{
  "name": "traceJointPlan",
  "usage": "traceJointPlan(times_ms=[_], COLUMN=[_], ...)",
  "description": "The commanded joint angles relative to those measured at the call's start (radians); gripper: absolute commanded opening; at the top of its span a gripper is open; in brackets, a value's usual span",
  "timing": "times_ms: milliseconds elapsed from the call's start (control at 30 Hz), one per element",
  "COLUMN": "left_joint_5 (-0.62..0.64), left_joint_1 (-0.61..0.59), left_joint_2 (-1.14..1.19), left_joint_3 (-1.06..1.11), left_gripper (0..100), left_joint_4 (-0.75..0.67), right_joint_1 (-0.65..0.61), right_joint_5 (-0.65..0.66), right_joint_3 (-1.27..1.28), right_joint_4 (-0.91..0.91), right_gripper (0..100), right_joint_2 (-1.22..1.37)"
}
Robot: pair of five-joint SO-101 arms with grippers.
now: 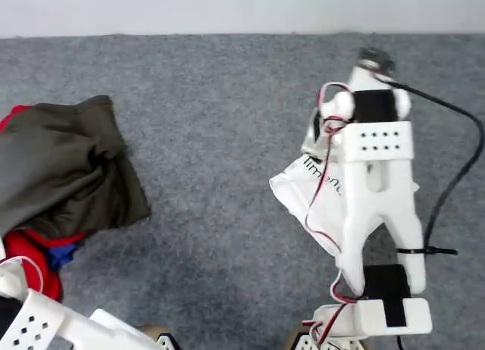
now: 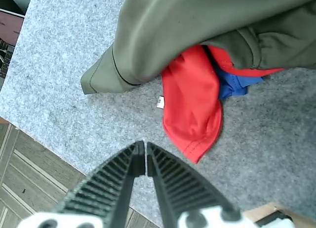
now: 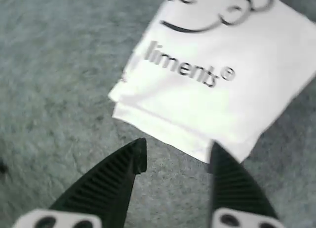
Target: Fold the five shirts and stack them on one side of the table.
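While the right arm (image 1: pixel 375 176) is standing over the right half of the grey felt table (image 1: pixel 212 100), the right gripper (image 3: pixel 178 154) is hanging just above one edge of a folded white shirt (image 3: pixel 212 80), with its jaws spread and nothing between them. That white shirt is lying flat on the felt, partly hidden under the arm in the high view (dark print is showing on its top face). At the left side of the table, an unfolded olive shirt (image 1: pixel 61 168) is lying in a loose heap on top of a red shirt (image 2: pixel 192 109) and a blue shirt (image 2: pixel 232 85). The red one is sticking out from under the olive fabric, and a small corner of the blue one is showing beside it. The left gripper (image 2: pixel 146 151) is hovering near an edge of the table, close to the red shirt but apart from it, with its jaws pressed together on nothing. A black cable (image 1: pixel 455 176) is running alongside the right arm.
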Motion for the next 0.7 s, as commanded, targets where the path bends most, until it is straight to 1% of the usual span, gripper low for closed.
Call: traceJointPlan(times_ms=[0,67,167,267,433,567,667], left_joint_5=[-0.008,-0.008,-0.008,-0.008,-0.008,-0.009,-0.009], left_joint_1=[0.009,0.009,0.009,0.009,0.009,0.009,0.009], left_joint_2=[-0.012,-0.012,-0.012,-0.012,-0.012,-0.012,-0.012], left_joint_3=[-0.01,-0.01,-0.01,-0.01,-0.01,-0.01,-0.01], left_gripper=[2,2,2,2,2,2,2], left_joint_4=[-0.018,-0.018,-0.018,-0.018,-0.018,-0.018,-0.018], right_joint_1=[0.087,0.117,0.143,0.159,0.166,0.193,0.216], right_joint_5=[-0.14,-0.192,-0.258,-0.295,-0.305,-0.305,-0.302], right_joint_3=[0.052,0.101,0.17,0.21,0.236,0.235,0.23], right_joint_4=[-0.067,-0.142,-0.262,-0.361,-0.526,-0.613,-0.645], right_gripper=[43.7,48.1,48.7,48.7,48.7,48.7,48.6], right_joint_2=[0.025,0.068,0.134,0.194,0.289,0.377,0.447])
